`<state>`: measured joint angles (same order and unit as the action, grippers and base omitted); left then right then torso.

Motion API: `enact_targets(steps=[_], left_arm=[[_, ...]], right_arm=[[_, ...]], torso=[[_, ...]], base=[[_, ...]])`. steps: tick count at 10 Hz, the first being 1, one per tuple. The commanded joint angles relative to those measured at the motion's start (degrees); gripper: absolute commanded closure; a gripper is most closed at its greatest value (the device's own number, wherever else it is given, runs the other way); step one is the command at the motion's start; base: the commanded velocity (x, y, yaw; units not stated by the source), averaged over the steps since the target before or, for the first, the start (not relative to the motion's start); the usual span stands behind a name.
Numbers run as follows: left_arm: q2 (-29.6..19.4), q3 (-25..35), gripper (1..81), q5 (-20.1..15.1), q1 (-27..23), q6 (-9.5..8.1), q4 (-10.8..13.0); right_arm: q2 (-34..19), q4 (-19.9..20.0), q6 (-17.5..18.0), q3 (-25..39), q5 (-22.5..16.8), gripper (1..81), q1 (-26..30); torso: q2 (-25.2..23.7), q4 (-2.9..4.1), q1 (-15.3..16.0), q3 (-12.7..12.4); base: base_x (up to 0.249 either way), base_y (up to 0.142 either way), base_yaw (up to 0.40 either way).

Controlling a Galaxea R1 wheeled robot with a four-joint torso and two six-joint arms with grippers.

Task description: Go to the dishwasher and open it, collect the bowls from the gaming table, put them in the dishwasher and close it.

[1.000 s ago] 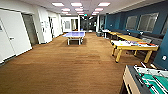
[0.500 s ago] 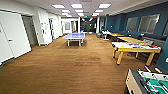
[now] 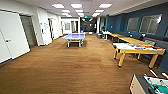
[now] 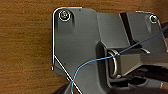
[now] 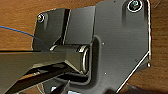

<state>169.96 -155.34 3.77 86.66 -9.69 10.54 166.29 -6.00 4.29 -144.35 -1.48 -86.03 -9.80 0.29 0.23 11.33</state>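
Note:
The gaming table (image 3: 140,52), with a white top and yellow-tan sides and legs, stands at the right of the long room in the head view, a few metres ahead of me. Flat colourful things lie on its far right end. The bowls cannot be made out among them from here. The dishwasher is out of view. Both wrist views look down on my own dark plate above the wooden floor (image 4: 25,50).
A blue table-tennis table (image 3: 74,36) stands mid-room further on. A table-football table (image 3: 150,85) is close at the lower right. Yellow-wood tables (image 3: 130,39) line the blue right wall. White doors (image 3: 12,37) run along the left. Open wooden floor (image 3: 75,67) lies ahead.
The whole head view has shifted a little as I roll forward: the table-football table has slid lower and further right, and the gaming table looks slightly nearer.

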Motion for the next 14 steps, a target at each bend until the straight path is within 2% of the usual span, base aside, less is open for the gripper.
enact_targets(steps=[1,14], left_arm=[[-0.4,-0.1,1.0,-2.7,-3.0,0.02,-0.1],[0.2,-0.1,1.0,-2.7,-3.0,0.2,0.3]], right_arm=[[-0.5,-0.1,-0.1,0.4,-2.8,1.0,3.2],[0.8,-0.1,-0.1,-1.3,-2.7,1.0,3.2]], torso=[[0.0,0.0,0.0,0.0],[0.0,0.0,0.0,0.0]], base=[[0.242,0.0,0.0],[0.251,0.0,0.0]])
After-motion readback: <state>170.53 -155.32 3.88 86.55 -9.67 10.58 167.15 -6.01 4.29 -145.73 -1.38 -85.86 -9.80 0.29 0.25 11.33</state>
